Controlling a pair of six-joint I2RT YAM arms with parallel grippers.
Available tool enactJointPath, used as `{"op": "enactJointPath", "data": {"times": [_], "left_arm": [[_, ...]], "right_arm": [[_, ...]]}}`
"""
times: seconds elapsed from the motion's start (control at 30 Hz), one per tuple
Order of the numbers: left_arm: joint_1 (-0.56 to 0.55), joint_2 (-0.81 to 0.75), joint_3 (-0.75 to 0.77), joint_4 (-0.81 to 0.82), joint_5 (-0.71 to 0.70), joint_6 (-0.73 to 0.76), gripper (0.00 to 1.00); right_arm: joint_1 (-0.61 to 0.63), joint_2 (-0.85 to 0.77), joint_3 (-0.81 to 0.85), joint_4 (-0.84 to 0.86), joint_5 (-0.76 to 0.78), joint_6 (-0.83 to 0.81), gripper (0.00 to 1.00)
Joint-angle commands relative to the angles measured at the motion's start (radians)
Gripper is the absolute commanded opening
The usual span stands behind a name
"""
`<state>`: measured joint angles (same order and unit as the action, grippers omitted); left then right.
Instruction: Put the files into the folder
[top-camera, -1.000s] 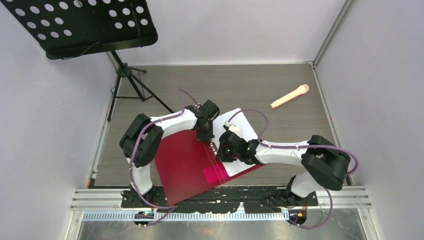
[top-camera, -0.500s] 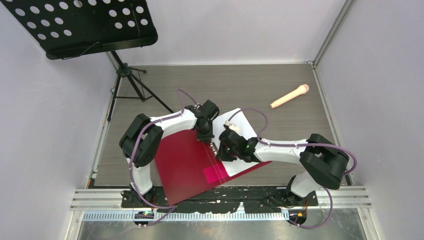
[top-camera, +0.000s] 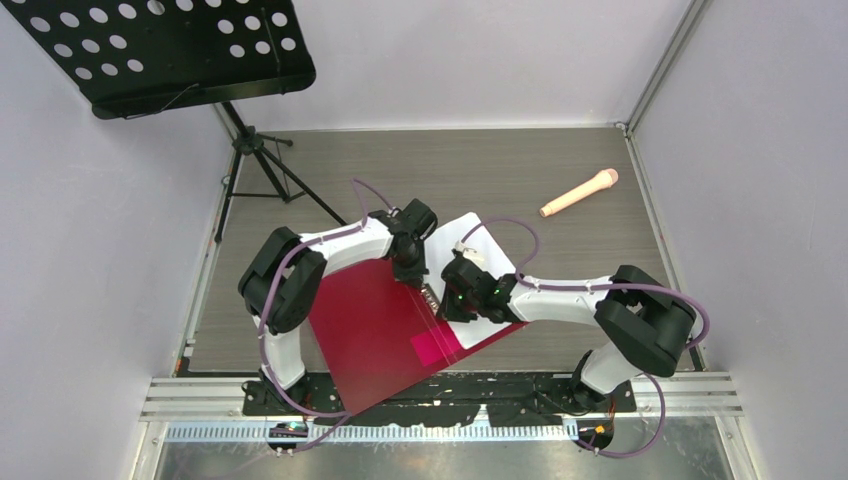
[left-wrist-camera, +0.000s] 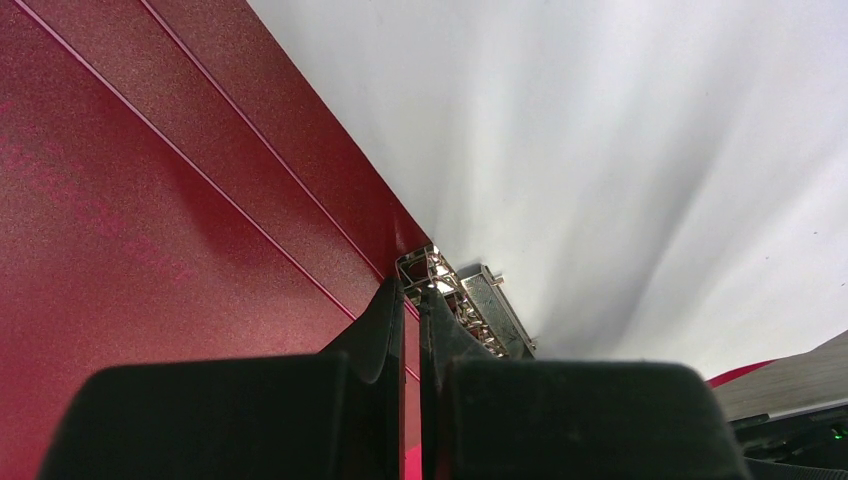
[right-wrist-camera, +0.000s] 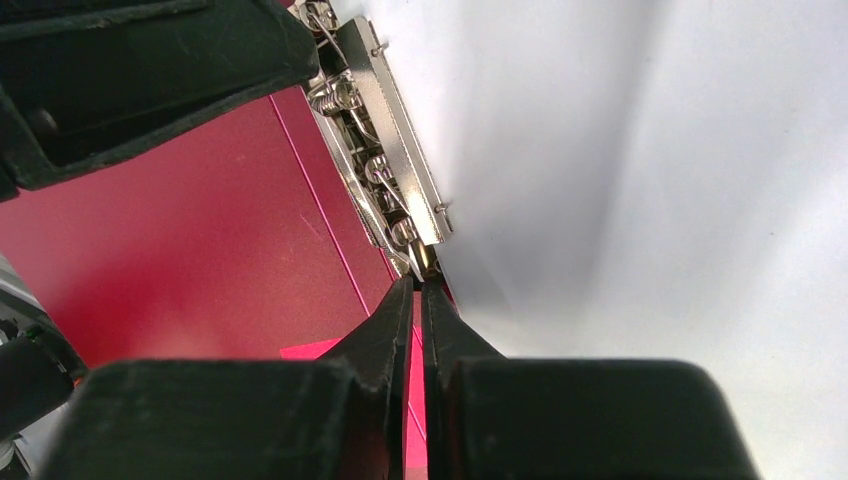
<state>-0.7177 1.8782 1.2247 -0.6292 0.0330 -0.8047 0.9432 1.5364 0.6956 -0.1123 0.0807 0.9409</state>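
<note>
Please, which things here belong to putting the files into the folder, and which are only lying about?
For the job: files, red folder, its metal spine clip, left claw, right claw.
Lying about: microphone, music stand.

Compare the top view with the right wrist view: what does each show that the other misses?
Only the top view shows the music stand and the microphone lying on the table. Only the right wrist view shows the springs of the metal clip up close, with the right gripper shut and its tips at the clip's near end. Both show the red folder lying open, with the white paper to the right of the clip.
</note>
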Motion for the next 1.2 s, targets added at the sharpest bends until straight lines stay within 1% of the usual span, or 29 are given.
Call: {"op": "enactJointPath", "data": {"times": [0.0,0.27,0.5,0.67,0.77,0.9,1.17], "left_arm": [[0.001,0.093,-0.066,-0.003,-0.065,0.020,0.00],[0.000,0.080,-0.082,0.016,-0.039,-0.033,0.00],[-0.002,0.072,-0.102,0.021,-0.048,-0.088,0.00],[-0.002,0.067,-0.111,0.025,-0.050,-0.122,0.00],[-0.004,0.062,-0.114,0.024,-0.055,-0.134,0.00],[-0.003,0.054,-0.114,0.023,-0.058,-0.143,0.00],[-0.003,0.047,-0.107,0.016,-0.060,-0.143,0.00]], "right_arm": [[-0.030,0.066,-0.027,-0.201,0.147,-0.048,0.08],[-0.029,0.100,-0.008,-0.166,0.110,-0.088,0.07],[-0.029,0.091,0.008,-0.104,0.052,-0.119,0.08],[-0.029,0.091,0.024,-0.091,0.026,-0.131,0.08],[-0.029,0.083,0.029,-0.082,0.015,-0.133,0.09],[-0.029,0.068,0.038,-0.077,-0.001,-0.136,0.12],[-0.028,0.046,0.049,-0.080,-0.018,-0.137,0.13]]}}
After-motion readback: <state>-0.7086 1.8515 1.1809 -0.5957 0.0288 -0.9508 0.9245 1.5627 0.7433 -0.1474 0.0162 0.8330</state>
